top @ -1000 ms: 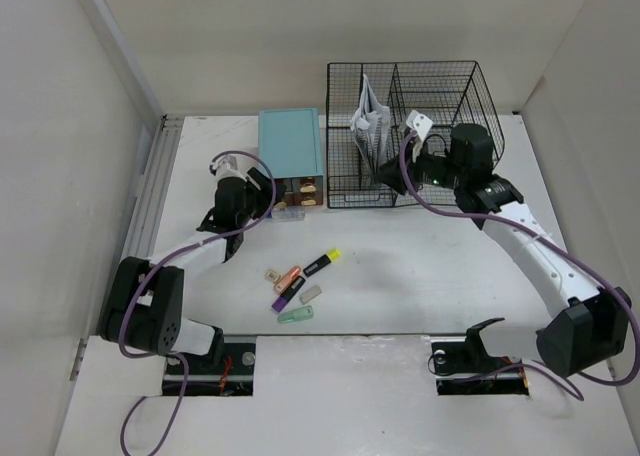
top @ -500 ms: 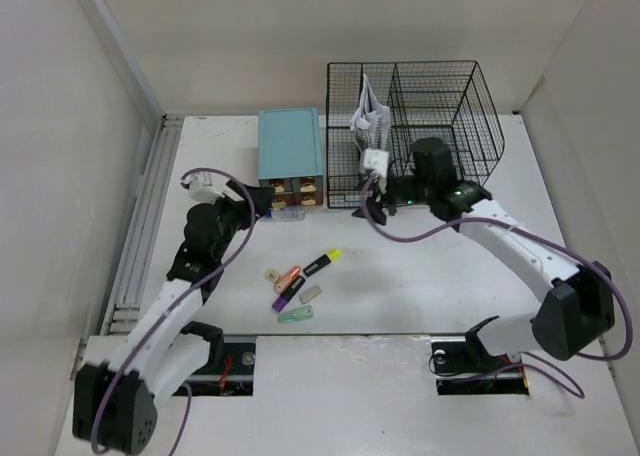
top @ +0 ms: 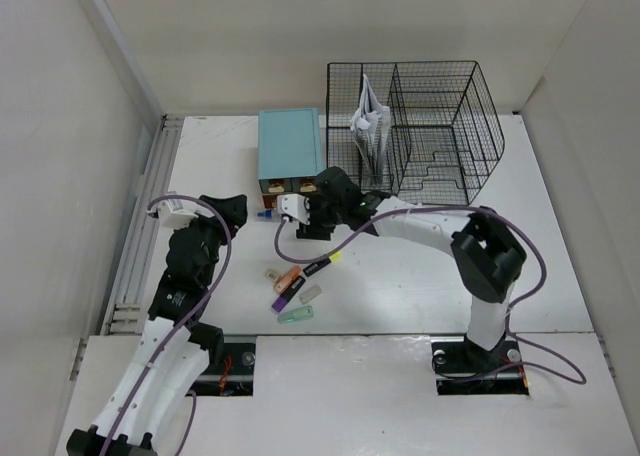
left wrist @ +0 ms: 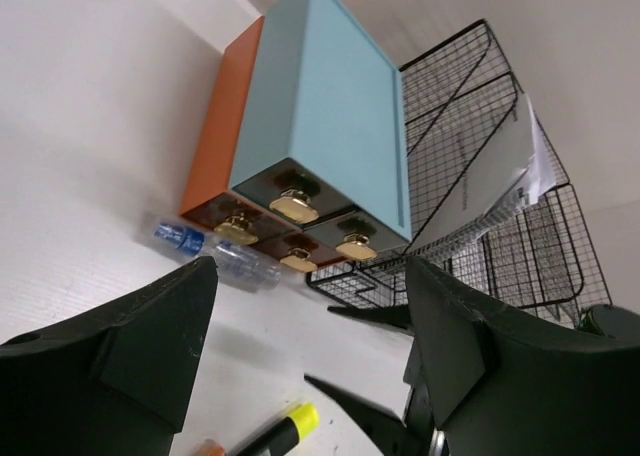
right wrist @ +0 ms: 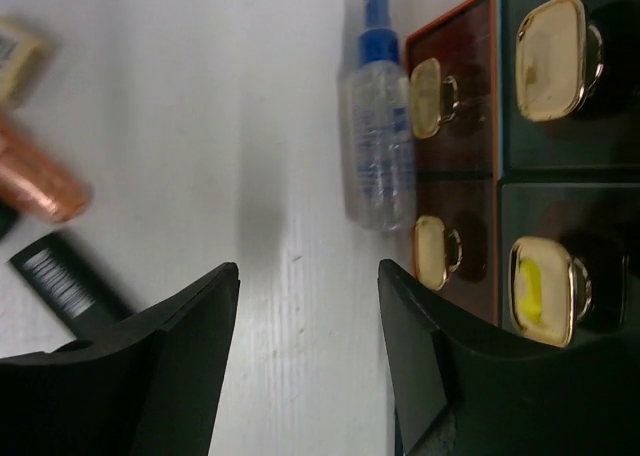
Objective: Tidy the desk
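The desk point(top: 430, 266) is a white tabletop. My right gripper point(top: 306, 224) is open and empty. It hangs low in front of the teal drawer box point(top: 290, 146), just right of a small clear spray bottle point(top: 266, 216). In the right wrist view the open gripper point(right wrist: 308, 268) frames bare desk, with the bottle point(right wrist: 378, 146) lying against the drawer fronts point(right wrist: 455, 166). My left gripper point(top: 226, 208) is open and empty, left of the bottle. The left wrist view point(left wrist: 308, 272) looks at the box point(left wrist: 320, 116) and bottle point(left wrist: 215, 257).
Several highlighters and small erasers lie grouped near the front: black-yellow point(top: 322, 264), orange point(top: 290, 276), purple point(top: 284, 297), green point(top: 296, 314). A black wire rack point(top: 430, 126) holding papers point(top: 368, 124) stands at the back. A ribbed rail point(top: 145, 216) runs along the left edge.
My right arm has swung from the wire rack left and down to the front of the drawer box. My left arm has risen and shifted a little to the left.
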`<state>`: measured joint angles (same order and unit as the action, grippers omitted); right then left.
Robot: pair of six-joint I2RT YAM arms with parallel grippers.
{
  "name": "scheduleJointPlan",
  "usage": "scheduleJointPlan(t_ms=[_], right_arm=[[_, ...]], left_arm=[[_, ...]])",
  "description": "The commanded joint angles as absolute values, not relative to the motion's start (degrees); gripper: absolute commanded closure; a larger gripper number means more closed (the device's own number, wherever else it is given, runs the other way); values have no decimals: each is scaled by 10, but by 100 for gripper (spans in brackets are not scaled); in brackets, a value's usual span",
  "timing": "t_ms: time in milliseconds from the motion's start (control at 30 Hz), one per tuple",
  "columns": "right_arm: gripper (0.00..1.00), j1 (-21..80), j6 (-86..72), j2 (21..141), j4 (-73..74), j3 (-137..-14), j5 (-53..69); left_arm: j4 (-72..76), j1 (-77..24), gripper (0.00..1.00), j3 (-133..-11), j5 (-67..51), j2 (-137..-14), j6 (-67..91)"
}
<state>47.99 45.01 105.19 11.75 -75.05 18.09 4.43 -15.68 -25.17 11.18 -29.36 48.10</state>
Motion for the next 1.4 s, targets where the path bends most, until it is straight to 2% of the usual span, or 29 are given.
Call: scheduleJointPlan(t_ms=[0,100,467,833,1333,1367], right_arm=[[37,492,454,1088,76,-813,116],[41,492,448,1113,76,-846,110],[42,497,443,1215,110,-946,112],[44,497,438,1259,129,-982,91],[44,503,422,1307,165,-1020,50],[48,503,422,1307,183,-1027,57]], left_arm=[[65,-158,26,-243,115,-284,489],[70,-158,26,-243,104,-284,489],[41,-158,26,-225,146,-248,529],[-8,-158,28,-238,210,-141,564],[-19,-158,28,-249,205,-141,559],[-19,-158,28,-249,205,-141,559]])
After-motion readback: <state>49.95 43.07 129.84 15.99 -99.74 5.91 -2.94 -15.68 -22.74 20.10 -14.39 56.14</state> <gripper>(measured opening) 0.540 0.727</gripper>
